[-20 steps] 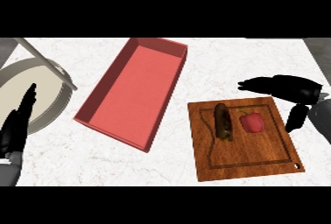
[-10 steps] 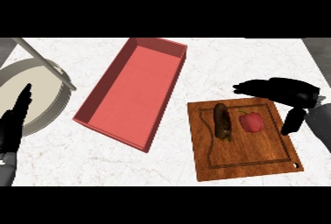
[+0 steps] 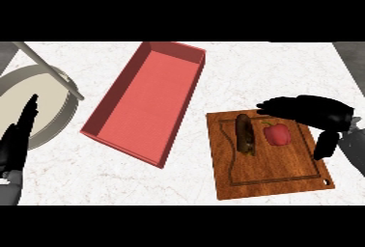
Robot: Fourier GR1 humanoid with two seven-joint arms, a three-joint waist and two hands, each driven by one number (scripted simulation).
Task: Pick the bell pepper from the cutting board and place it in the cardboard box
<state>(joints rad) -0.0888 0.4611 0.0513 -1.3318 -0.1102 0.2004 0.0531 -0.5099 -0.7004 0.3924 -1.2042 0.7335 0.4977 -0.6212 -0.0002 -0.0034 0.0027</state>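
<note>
A red bell pepper [image 3: 277, 134] lies on the wooden cutting board [image 3: 271, 169] at the right, beside a dark elongated vegetable [image 3: 245, 134]. My right hand [image 3: 314, 112] hovers open over the board's far right corner, its fingers stretched above the pepper's far side and its thumb [image 3: 327, 144] hanging down to the pepper's right. It does not hold the pepper. The box [image 3: 146, 103], a long reddish open tray, lies at an angle in the middle of the counter. My left hand [image 3: 18, 142] rests open at the left edge.
A round pale plate [image 3: 28, 106] with a grey rod [image 3: 49, 71] across it sits at the far left, partly behind my left hand. White marble counter [image 3: 107, 178] stretches between the box and the board.
My right hand has moved left and a little nearer, so its fingers now reach over the pepper's far side. The pepper, board and box have not moved. The left hand barely shifted.
</note>
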